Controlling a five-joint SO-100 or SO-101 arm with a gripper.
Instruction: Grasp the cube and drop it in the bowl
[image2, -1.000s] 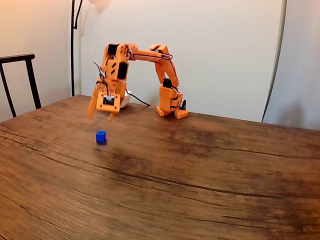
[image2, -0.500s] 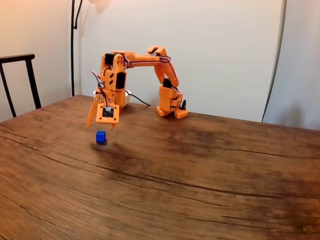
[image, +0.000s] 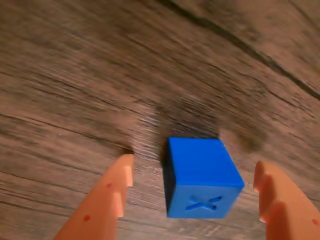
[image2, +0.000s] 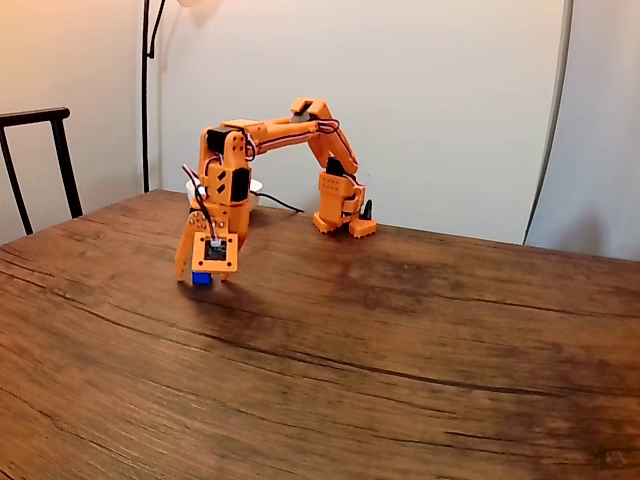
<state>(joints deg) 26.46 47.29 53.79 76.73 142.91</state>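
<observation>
The small blue cube (image: 202, 177) rests on the wooden table, an X pressed into the face nearest the wrist camera. My orange gripper (image: 194, 167) is open and lowered over it, one finger (image: 107, 200) to the cube's left and the other to its right, both apart from it. In the fixed view the gripper (image2: 203, 274) sits down at the tabletop, with only a sliver of the cube (image2: 202, 279) peeking out under the wrist. The white bowl (image2: 254, 188) stands behind the arm near the table's back edge, mostly hidden by it.
The arm's base (image2: 340, 215) is clamped at the back of the table (image2: 400, 350), with a black cable running to it. A dark chair (image2: 40, 150) and a lamp pole (image2: 146, 90) stand beyond the left rear corner. Broad wood surface lies in front and to the right.
The gripper has come down and forward from above the table, and its open fingers now straddle the cube. The cube has not moved.
</observation>
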